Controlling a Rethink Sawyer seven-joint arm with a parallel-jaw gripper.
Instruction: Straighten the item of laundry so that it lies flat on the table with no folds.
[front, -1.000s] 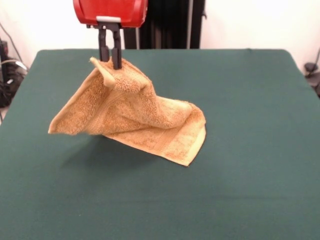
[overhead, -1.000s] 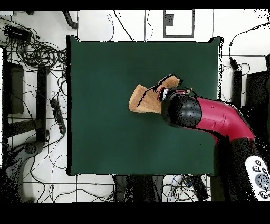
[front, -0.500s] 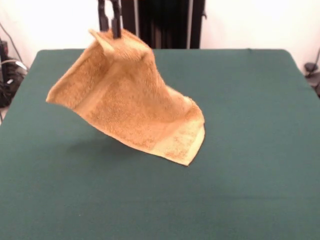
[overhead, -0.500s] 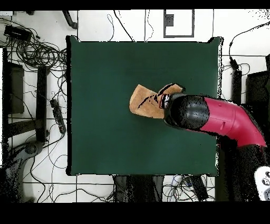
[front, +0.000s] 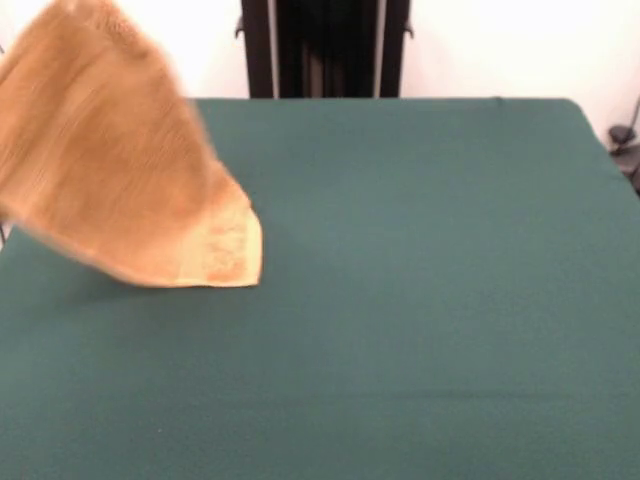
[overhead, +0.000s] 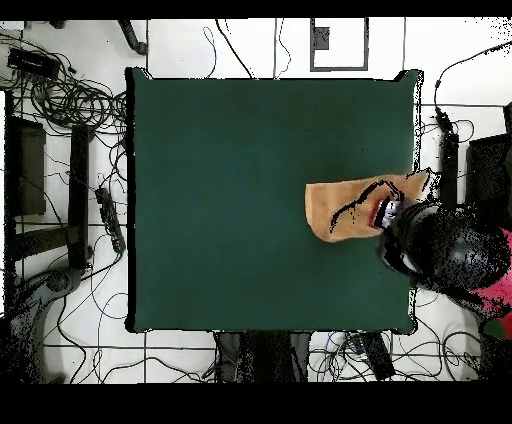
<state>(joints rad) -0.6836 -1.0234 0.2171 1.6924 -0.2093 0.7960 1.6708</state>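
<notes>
A: So where are we at with the washcloth (front: 120, 170)? From the front view it hangs up in the air at the left side of the table (front: 420, 300), blurred, only a low corner down near the felt.

B: Yep, and from overhead the arm's black wrist (overhead: 440, 250) sits at the table's right edge with the cloth trailing inward from it. The gripper itself we can make out from overhead, and with the cloth hanging in the air, the jaws are holding it.

A: So nothing's flat yet?

B: Nope. We'd say the whole laying-out is left: lower it, spread it, smooth any folds.
</notes>
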